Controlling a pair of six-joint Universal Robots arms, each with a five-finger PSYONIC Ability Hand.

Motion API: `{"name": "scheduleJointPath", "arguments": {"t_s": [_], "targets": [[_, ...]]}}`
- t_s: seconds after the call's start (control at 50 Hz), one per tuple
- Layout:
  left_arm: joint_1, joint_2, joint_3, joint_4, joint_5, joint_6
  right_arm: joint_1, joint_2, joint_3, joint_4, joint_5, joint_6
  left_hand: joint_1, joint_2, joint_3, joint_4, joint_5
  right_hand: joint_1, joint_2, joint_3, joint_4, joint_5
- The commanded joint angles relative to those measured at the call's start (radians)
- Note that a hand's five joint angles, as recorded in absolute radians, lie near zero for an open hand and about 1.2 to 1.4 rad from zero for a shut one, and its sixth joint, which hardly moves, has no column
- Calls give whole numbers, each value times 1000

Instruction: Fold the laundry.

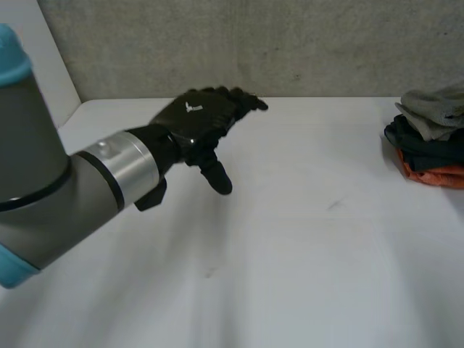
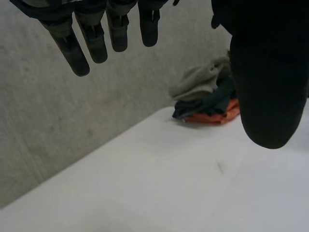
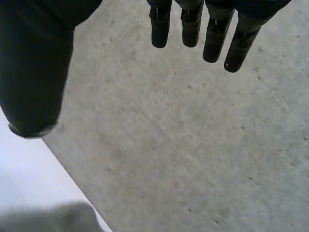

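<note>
1. Plain white table.
2. Grey on top, dark blue-black in the middle, orange at the bottom of the pile of laundry.
3. Plain black left hand and right hand.
4. Grey left arm, light-blue cap, silver band.
5. Mottled grey wall.

- The counter lies bare across its middle and near side, giving open room to pass.
- 1 pile of clothes sits at the counter's far right edge.
- A grey wall closes the far side.
- The left robot hand, fingers straight, and its arm occupy the far left part.
</note>
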State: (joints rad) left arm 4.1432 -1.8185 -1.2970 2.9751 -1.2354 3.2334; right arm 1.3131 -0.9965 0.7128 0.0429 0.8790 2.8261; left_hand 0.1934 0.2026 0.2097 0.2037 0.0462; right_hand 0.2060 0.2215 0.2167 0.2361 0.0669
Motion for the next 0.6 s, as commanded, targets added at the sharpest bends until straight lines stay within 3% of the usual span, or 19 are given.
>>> {"name": "scheduleJointPath", "arguments": {"t_s": [0.02, 0.12, 0.22, 0.28, 0.6], "targets": [[55, 108, -8, 39, -58, -4, 285, -201, 213, 43, 342, 78, 11, 2, -5, 1, -16, -31, -47, -42, -62, -67], [112, 159, -44, 116, -199, -9, 460, -350, 445, -3, 562, 150, -3, -13, -20, -14, -31, -31, -47, -42, -62, -67], [179, 174, -96, 174, -323, -1, 569, -383, 612, -93, 695, 153, -6, -16, -23, -17, -34, -31, -47, -42, -62, -67], [209, 173, -103, 174, -343, -6, 622, -386, 687, -151, 748, 148, -6, -16, -23, -17, -34, -31, -47, -42, -62, -67], [206, 121, -180, 225, -331, -41, 663, -387, 809, -291, 761, 130, -18, -27, -34, -28, -45, -31, -47, -42, -62, -67]]}}
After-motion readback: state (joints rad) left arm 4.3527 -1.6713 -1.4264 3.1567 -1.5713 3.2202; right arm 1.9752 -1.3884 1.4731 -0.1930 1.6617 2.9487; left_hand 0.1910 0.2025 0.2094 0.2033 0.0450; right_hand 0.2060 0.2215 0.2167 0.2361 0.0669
